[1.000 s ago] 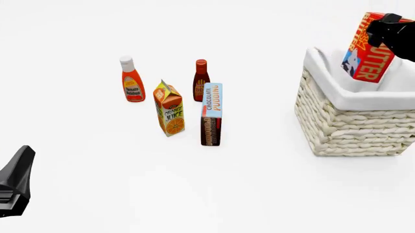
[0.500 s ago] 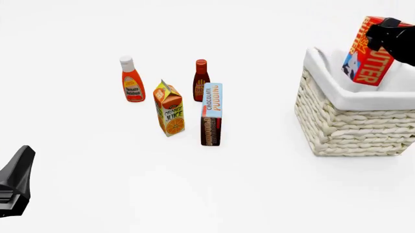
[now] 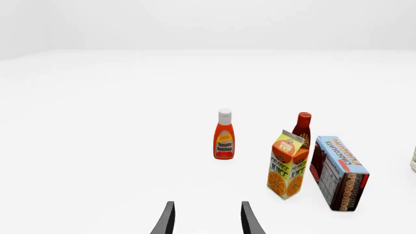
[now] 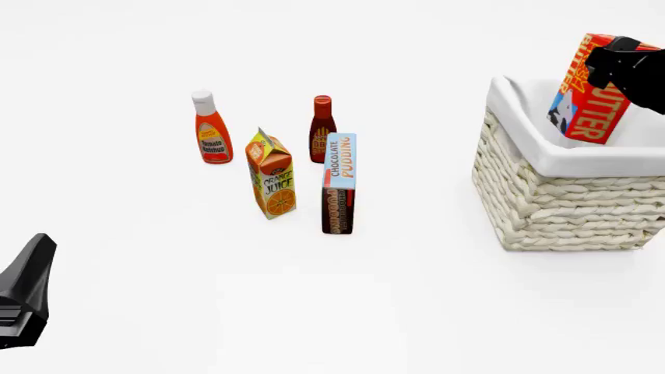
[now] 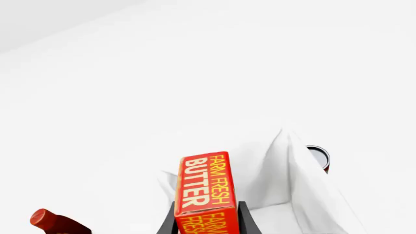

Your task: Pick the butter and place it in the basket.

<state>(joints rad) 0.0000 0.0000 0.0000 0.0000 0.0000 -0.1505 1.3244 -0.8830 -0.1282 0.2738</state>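
Front view cuts off your right hand (image 4: 621, 62) at the frame's edge, so only a dark part of it shows against the butter (image 4: 592, 89); the box's lower end shows inside the basket (image 4: 566, 199) above the near rim, but you cannot tell from here whether it touches the lining inside. The basket itself runs off the right edge too. Your right wrist view shows more: the two fingers (image 5: 167, 225) sit closed against either side of the butter (image 5: 205, 187), gripping it, with the box above the white cloth of the basket (image 5: 293, 165). A dark round object (image 5: 318, 157) peeks from behind that cloth, too hidden to name.

Your left hand (image 4: 23, 292) is only partly in frame low on the left of the bench (image 4: 156, 257), well apart from the groceries. Its wrist view shows the fingers (image 3: 167, 220) parted with nothing between them, pointing toward the ketchup (image 3: 224, 135), juice (image 3: 287, 165), pudding (image 3: 339, 173) and a dark red bottle (image 3: 302, 129).
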